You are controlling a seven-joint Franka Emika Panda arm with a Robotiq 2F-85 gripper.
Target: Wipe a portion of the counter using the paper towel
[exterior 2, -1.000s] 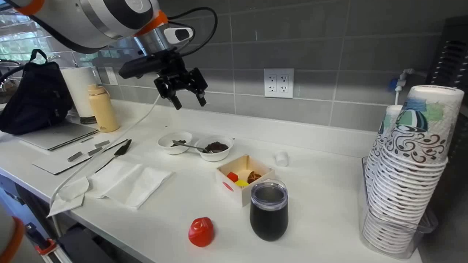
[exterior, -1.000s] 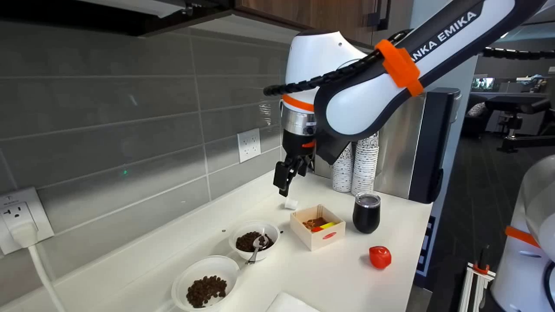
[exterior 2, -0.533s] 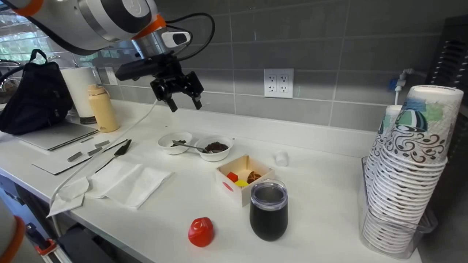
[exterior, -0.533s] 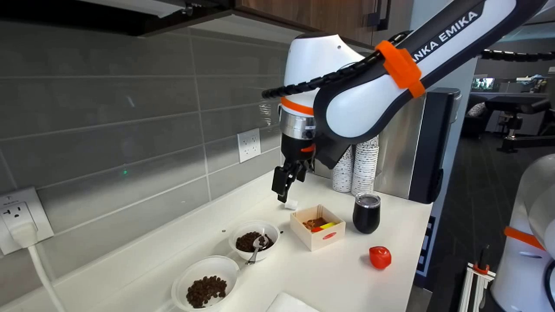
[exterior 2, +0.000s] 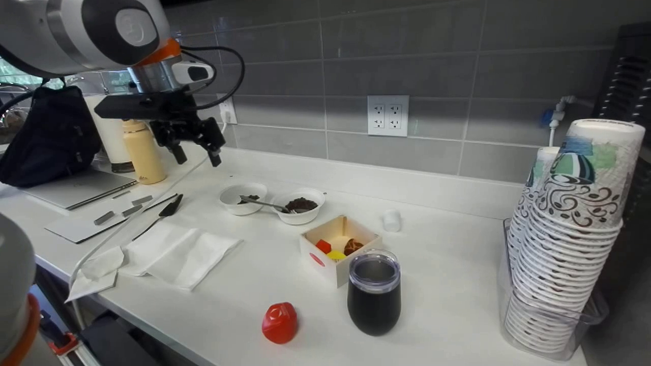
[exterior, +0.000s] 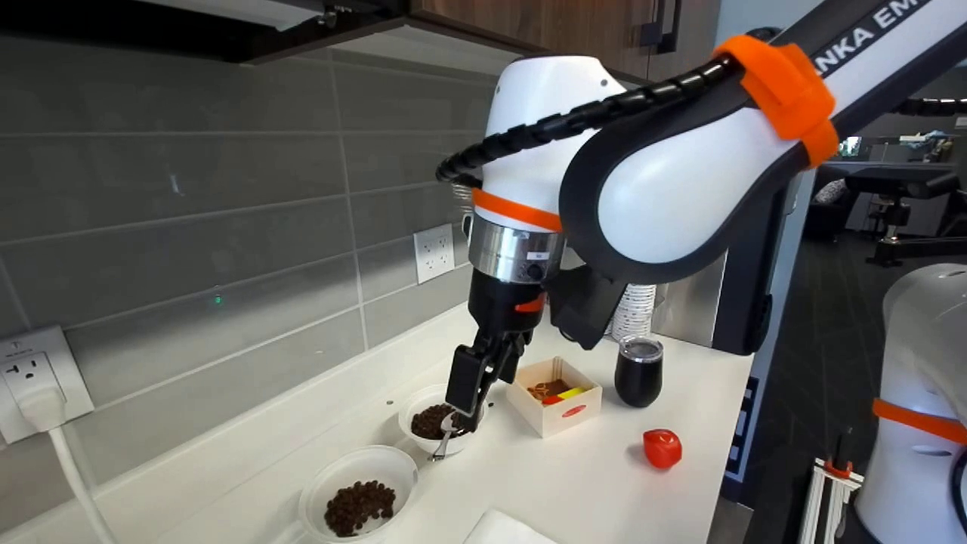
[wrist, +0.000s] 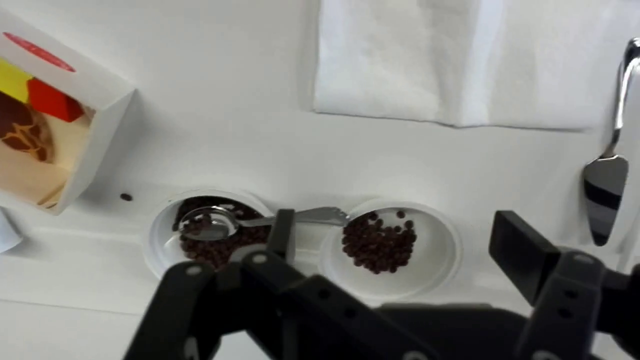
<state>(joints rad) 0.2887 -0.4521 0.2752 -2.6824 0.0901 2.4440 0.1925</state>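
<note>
In an exterior view, the paper towel point(exterior 2: 180, 256) lies on the near left part of the off-white tabletop point(exterior 2: 437, 264): white, thin and loosely spread, with soft creases and a turned fold, its left corner poking past the near edge. A cake server point(exterior 2: 172, 206) is just beside it on the far side. The pincer point(exterior 2: 197, 156) hangs in the air, well above the towel and off toward the grey tiled wall point(exterior 2: 285, 109), its 2 fingers apart. A black tumbler point(exterior 2: 374, 307) and a pale wooden box point(exterior 2: 325, 267) stand farther right.

In an exterior view, only a smooth white corner of the towel shows, cut off at the near side. The pincer is farther off and raised, its tips overlapping the far white bowl point(exterior: 427, 395) in the line of sight; the near white bowl point(exterior: 359, 462) sits clear of it. Both hold dark brown pellets point(exterior: 361, 508).

In the wrist view, the towel lies flat at the far right, faintly folded, with a nearly straight edge toward the bowls; the cake server is just right of it. The pincer is at the near side, fingers wide apart, the right of the 2 bowls showing between them; the towel is beyond that bowl, touching neither finger. A metal spoon point(wrist: 315, 216) lies in the left bowl.
</note>
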